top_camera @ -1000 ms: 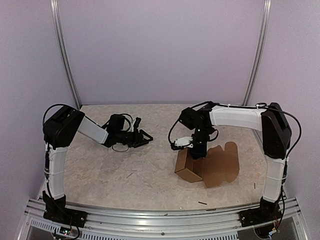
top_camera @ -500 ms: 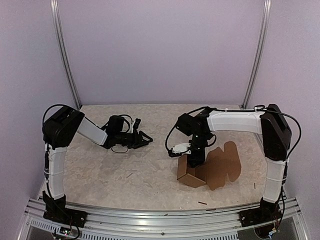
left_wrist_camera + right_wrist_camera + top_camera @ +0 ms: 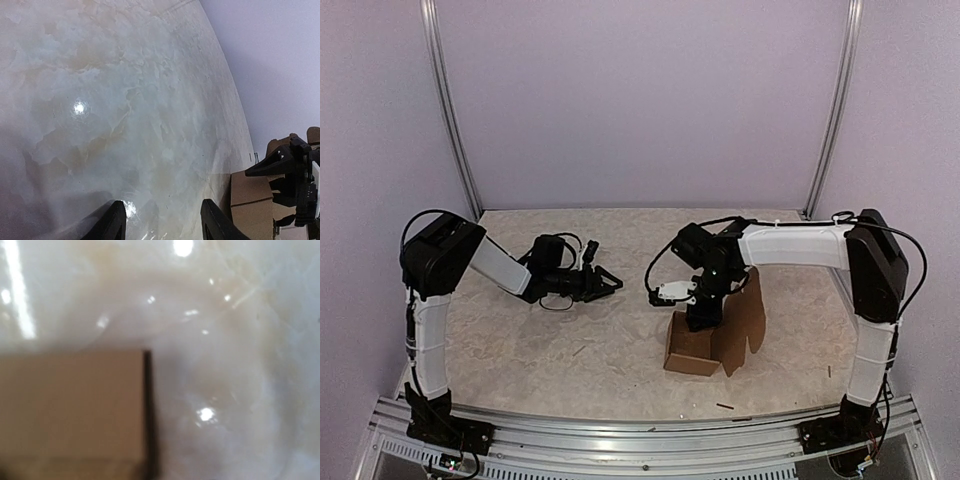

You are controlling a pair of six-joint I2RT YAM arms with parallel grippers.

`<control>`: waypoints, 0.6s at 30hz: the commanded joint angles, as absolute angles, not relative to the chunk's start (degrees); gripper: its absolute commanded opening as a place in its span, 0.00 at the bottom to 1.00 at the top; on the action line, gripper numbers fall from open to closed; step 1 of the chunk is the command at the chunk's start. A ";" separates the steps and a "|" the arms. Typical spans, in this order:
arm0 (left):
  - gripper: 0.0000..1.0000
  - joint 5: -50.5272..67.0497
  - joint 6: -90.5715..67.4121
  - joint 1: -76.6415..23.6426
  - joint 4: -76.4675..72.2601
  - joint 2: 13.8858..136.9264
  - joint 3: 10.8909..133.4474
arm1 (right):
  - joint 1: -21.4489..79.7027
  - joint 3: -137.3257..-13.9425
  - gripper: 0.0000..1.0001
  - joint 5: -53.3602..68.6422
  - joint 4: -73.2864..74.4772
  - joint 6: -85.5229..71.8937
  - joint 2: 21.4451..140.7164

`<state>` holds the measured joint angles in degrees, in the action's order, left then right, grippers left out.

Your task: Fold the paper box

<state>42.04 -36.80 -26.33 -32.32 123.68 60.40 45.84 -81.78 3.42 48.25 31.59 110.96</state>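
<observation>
The paper box [image 3: 690, 352] is a brown cardboard piece standing partly folded on the table, right of centre. Its big flap panel [image 3: 744, 318] with rounded edges stands upright on the box's right side. My right gripper [image 3: 697, 322] points straight down at the box's top, between the folded part and the upright panel; its fingers are hidden. In the right wrist view only a blurred brown panel [image 3: 70, 405] shows, no fingers. My left gripper [image 3: 616, 283] hovers left of centre, open and empty, aimed at the box [image 3: 250, 200]. Its fingertips [image 3: 114, 224] frame bare table.
Small dark scraps lie near the front edge [image 3: 725, 406], at the left front [image 3: 578, 350] and at the right [image 3: 828, 371]. A metal rail [image 3: 640, 440] runs along the near edge. Two slanted posts [image 3: 450, 110] [image 3: 835, 110] stand at the back against pale walls.
The flap panel that lay flat to the box's right has swung upright. The right gripper and the box shifted slightly left. The left gripper barely moved.
</observation>
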 commanded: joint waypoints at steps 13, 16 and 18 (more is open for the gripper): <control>0.50 42.37 -36.22 -25.63 -30.93 124.11 58.45 | 47.15 -83.80 0.38 0.84 50.93 30.96 116.39; 0.50 42.76 -36.49 -25.36 -31.64 124.25 58.45 | 47.27 -84.48 0.37 0.36 50.70 30.51 117.46; 0.50 43.05 -36.91 -25.24 -32.33 124.66 58.40 | 47.30 -84.55 0.34 -0.89 50.37 30.58 117.88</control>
<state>42.61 -36.82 -25.98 -33.08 123.48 59.70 46.70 -83.09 0.75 50.04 31.42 116.16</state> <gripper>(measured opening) 0.502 0.361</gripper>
